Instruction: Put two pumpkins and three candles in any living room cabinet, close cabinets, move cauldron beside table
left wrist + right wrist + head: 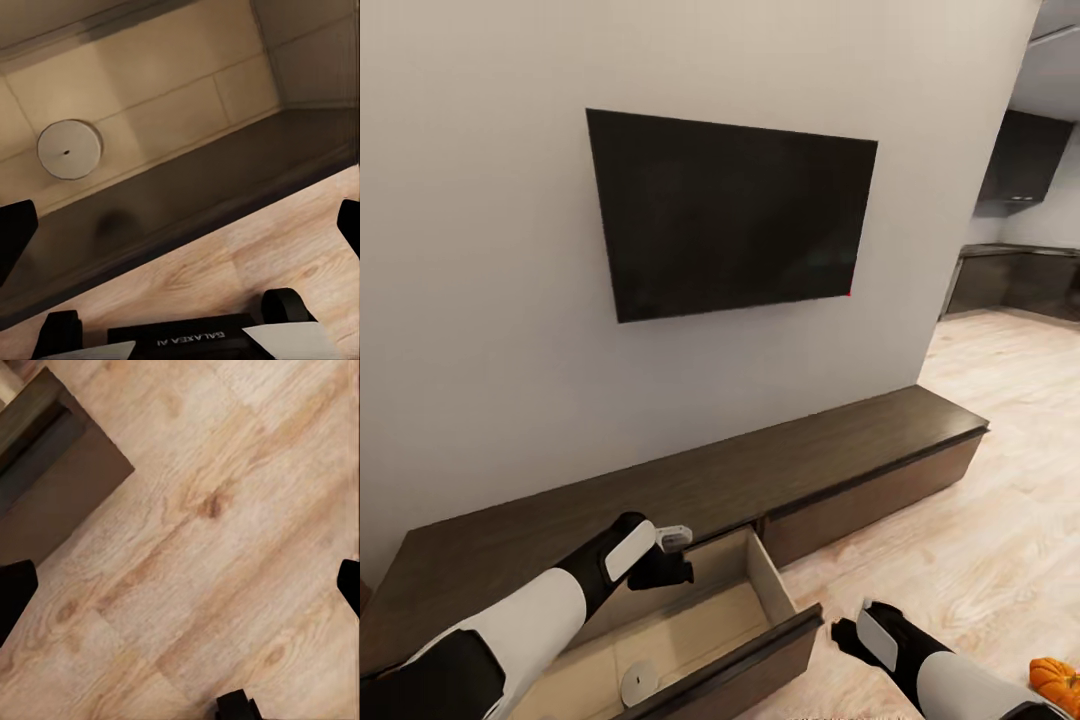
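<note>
The long dark-brown cabinet (780, 470) runs along the wall under the TV. One of its drawers (765, 580) is pulled out, pale beige inside. A white round candle (640, 683) lies on the drawer floor, and it appears as a white disc (69, 150) in the left wrist view. My left gripper (668, 572) hovers above the open drawer, open and holding nothing (180, 232). My right gripper (847, 634) hangs over the wood floor just right of the drawer front, also open and empty (180, 585). An orange pumpkin (1057, 678) sits on the floor at the bottom right.
A black TV (730, 215) hangs on the white wall above the cabinet. The drawer's dark front panel (187, 202) juts out over the light wood floor (980, 540). Dark kitchen cupboards (1020, 280) stand far right, past the wall's end.
</note>
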